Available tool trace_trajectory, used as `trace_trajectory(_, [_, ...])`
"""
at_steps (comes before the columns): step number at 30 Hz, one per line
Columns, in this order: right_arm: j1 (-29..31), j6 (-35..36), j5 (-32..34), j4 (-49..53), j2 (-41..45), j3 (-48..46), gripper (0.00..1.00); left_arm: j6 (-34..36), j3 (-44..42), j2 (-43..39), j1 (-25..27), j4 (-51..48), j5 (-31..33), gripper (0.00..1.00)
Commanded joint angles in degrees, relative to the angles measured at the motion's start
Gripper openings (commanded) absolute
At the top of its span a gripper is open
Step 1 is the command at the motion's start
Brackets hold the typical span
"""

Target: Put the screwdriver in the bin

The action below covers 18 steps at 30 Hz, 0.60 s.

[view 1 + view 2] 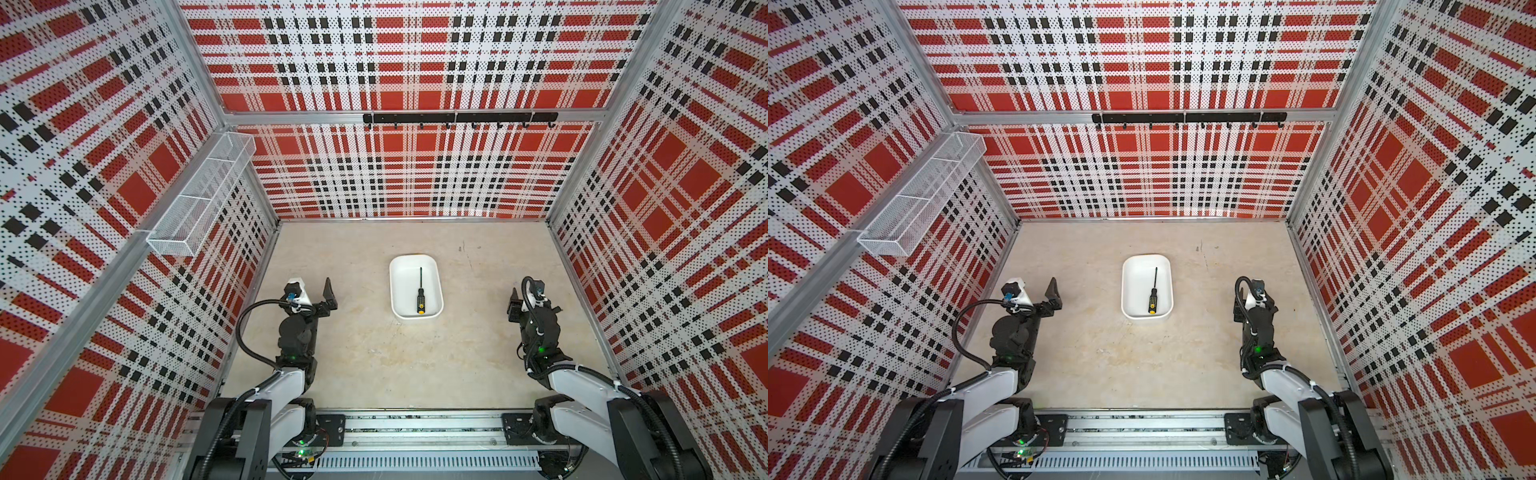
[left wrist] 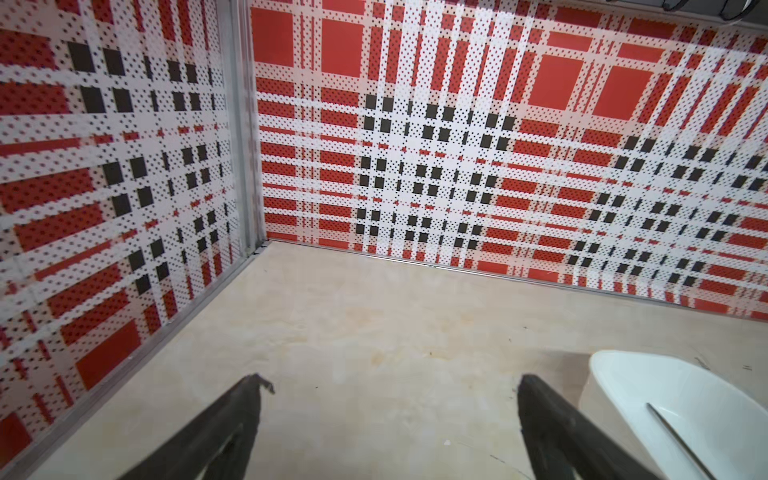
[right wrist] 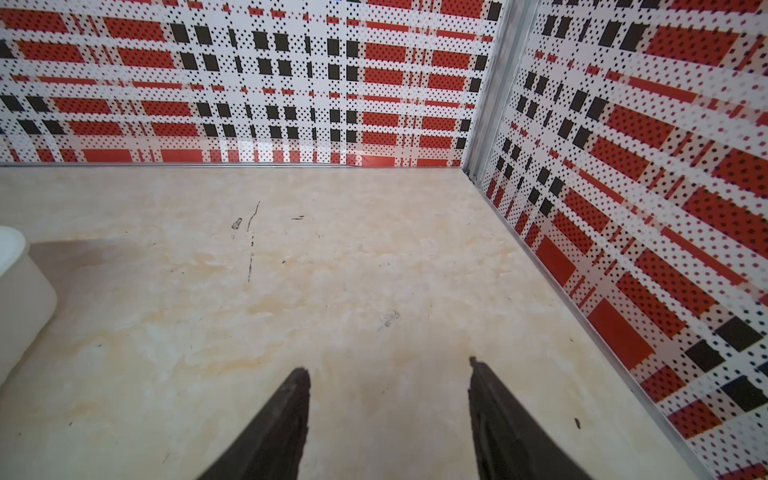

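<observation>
finds the screwdriver [image 1: 420,291] already flat inside the bin [image 1: 403,286] mid-tabletop, shaft toward the far edge. flanked by left gripper [image 2: 390,382] and right gripper [image 3: 388,365], both with fingers apart, empty, about equally near

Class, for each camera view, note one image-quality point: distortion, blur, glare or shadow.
Both top views: wide-angle bending bows the plaid back wall. Left wrist view: the left wall smears; the white bin looks washed out. Right wrist view: the bin throws a soft shadow on the table; the right wall blurs.
</observation>
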<state>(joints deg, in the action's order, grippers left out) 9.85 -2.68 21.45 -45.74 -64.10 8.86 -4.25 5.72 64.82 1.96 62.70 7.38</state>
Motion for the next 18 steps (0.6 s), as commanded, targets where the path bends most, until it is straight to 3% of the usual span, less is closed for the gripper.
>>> trace_trajectory(1, [-1.03, 0.11, -2.80, -12.69, -3.73, -0.43, 0.64, 3.02, -0.35, 4.67, -1.33, 12.17, 0.34, 0.98])
trace_trajectory(14, [-2.64, 3.94, -6.12, -38.20, -28.42, 0.89, 0.66, 2.62, 0.87, 18.32, -3.17, 21.30, -1.08, 0.98])
trace_trajectory(16, [-2.94, 2.64, -6.07, -32.14, -25.74, 1.57, 0.67, 2.58, 1.38, 19.53, -3.41, 21.45, -1.35, 0.98])
trace_trajectory(18, [-3.43, 2.78, -6.49, -32.58, -27.10, 2.82, 0.67, 2.36, 2.60, 21.71, -3.45, 21.11, -1.28, 0.98])
